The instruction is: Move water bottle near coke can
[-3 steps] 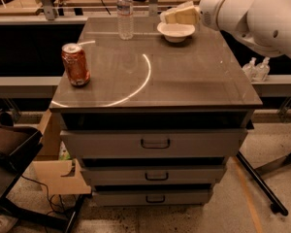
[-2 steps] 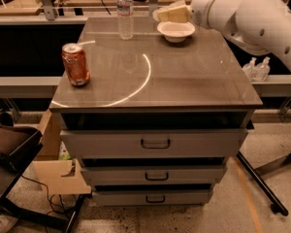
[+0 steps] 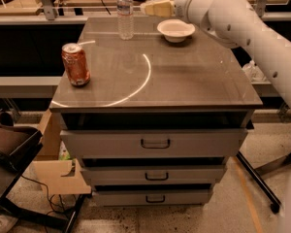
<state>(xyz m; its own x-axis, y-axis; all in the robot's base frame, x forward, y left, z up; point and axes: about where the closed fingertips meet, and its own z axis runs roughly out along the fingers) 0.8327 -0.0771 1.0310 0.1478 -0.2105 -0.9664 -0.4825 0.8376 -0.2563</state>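
Three drawers (image 3: 155, 143) with dark handles face the viewer below the table (image 3: 194, 81). On the table's left side, near the left edge, the coke can (image 3: 75, 64) stands upright. A pale curved streak of light (image 3: 138, 81) crosses the middle of the top. Farther back, right of centre, sits a white bowl (image 3: 175, 30). The water bottle (image 3: 125, 12) stands upright at the far edge, well apart from the can. Just right of the bottle, above the far edge and beyond the bowl, the end effector (image 3: 153, 7) hangs on the white arm (image 3: 242, 28) reaching in from the right, not touching the bottle. Whether it is spread or closed together cannot be told.
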